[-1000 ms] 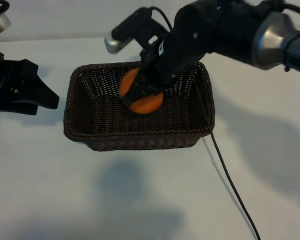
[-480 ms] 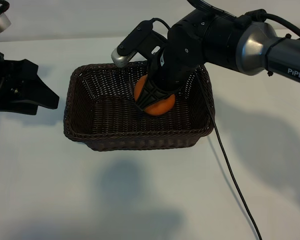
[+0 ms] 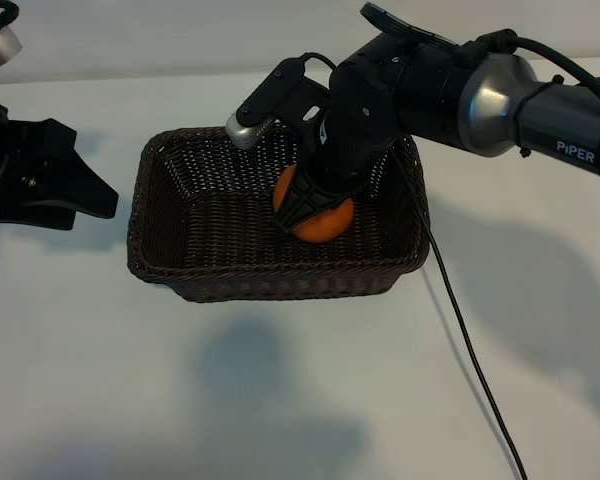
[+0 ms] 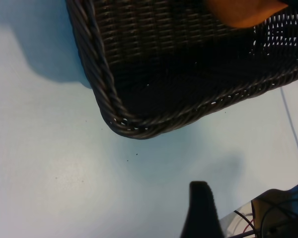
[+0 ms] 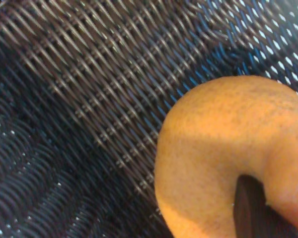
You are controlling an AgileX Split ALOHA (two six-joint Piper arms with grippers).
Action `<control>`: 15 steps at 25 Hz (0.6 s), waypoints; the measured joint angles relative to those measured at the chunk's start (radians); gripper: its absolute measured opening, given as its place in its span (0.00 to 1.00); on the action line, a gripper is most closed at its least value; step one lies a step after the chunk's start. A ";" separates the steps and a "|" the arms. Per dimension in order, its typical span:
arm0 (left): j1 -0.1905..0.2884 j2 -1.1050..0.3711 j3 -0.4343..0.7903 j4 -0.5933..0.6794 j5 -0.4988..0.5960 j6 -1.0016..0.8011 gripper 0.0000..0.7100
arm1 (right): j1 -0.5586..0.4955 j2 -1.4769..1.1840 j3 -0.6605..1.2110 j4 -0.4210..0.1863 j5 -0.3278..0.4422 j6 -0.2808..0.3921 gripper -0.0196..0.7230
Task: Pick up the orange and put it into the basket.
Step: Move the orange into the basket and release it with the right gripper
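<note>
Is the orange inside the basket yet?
Inside, but not let go. The orange sits below the basket rim, with the right pincer clamped around it.

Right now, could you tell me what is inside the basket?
The orange, shut in the right gripper, sits low inside the basket. The weave directly beneath the fruit is covered, so contact with the floor cannot be confirmed.

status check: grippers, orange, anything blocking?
Right gripper shut on orange, low inside basket. Left gripper parked open, beside the basket. Orange not released yet. Nothing in the way.
</note>
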 joint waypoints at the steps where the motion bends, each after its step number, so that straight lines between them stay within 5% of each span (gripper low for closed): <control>1: 0.000 0.000 0.000 0.000 0.000 0.000 0.76 | 0.000 0.000 0.000 0.000 0.001 0.000 0.09; 7: 0.000 0.000 0.000 0.000 0.000 0.000 0.76 | 0.000 0.000 0.000 0.000 0.017 0.019 0.14; 15: 0.000 0.000 0.000 0.000 -0.001 0.000 0.76 | 0.000 0.000 -0.001 0.002 0.032 0.045 0.63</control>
